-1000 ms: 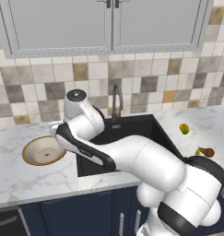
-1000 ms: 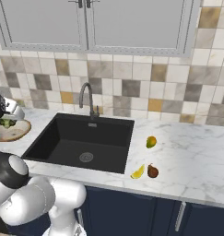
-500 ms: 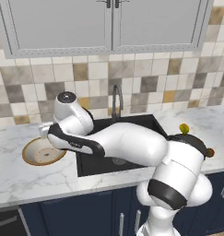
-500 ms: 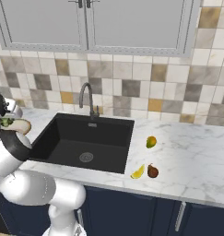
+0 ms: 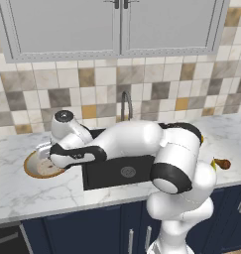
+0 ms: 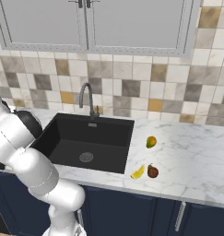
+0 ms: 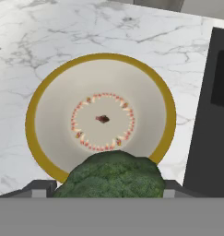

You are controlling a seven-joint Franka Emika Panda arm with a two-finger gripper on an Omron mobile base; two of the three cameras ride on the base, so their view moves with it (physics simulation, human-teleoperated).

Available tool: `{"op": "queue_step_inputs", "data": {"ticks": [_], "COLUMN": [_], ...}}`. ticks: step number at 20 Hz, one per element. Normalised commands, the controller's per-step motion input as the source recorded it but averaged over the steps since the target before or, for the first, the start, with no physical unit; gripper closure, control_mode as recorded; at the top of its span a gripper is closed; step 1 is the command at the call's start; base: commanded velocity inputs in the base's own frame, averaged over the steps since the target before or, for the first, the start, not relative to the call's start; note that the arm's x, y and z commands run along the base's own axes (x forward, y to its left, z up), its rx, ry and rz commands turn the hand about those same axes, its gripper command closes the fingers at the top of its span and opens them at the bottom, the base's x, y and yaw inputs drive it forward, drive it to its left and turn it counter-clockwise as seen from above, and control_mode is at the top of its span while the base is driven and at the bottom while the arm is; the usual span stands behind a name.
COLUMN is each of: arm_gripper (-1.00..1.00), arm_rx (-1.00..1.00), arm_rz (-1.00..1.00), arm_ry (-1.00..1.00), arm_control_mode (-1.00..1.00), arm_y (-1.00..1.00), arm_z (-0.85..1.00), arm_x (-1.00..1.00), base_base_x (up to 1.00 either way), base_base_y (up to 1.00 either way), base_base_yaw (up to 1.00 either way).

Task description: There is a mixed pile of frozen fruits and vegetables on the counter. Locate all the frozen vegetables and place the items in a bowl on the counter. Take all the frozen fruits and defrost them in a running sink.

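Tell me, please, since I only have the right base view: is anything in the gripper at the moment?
Observer: Yes. In the hand view a broccoli sits between the fingers of the gripper.
Operator: Thank you. What lies below it?
Observer: The bowl, directly under the hand, with nothing yet inside it.
Operator: And where does that bowl stand?
Observer: On the counter, just left of the sink, as the left base view shows.
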Motion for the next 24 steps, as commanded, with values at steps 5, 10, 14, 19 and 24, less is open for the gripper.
{"op": "queue_step_inputs", "data": {"ticks": [5,10,14,19,24], "arm_gripper": [1.0,1.0,-1.0,-1.0,-1.0], "arm_rx": [-0.11,-0.08,-0.05,-0.08,-0.09], "arm_rz": [0.07,0.05,0.05,0.03,0.0], "arm_ry": [0.03,0.04,0.01,0.0,0.0], "arm_control_mode": [-1.0,-1.0,-1.0,-1.0,-1.0], "arm_y": [0.21,0.24,0.53,0.36,0.15], "arm_z": [-0.43,-0.3,-0.26,-0.1,0.06], "arm_x": [0.38,0.56,0.42,0.27,0.16], "base_base_x": [0.0,0.0,0.0,0.0,0.0], "base_base_y": [0.0,0.0,0.0,0.0,0.0], "base_base_yaw": [0.0,0.0,0.0,0.0,0.0]}}
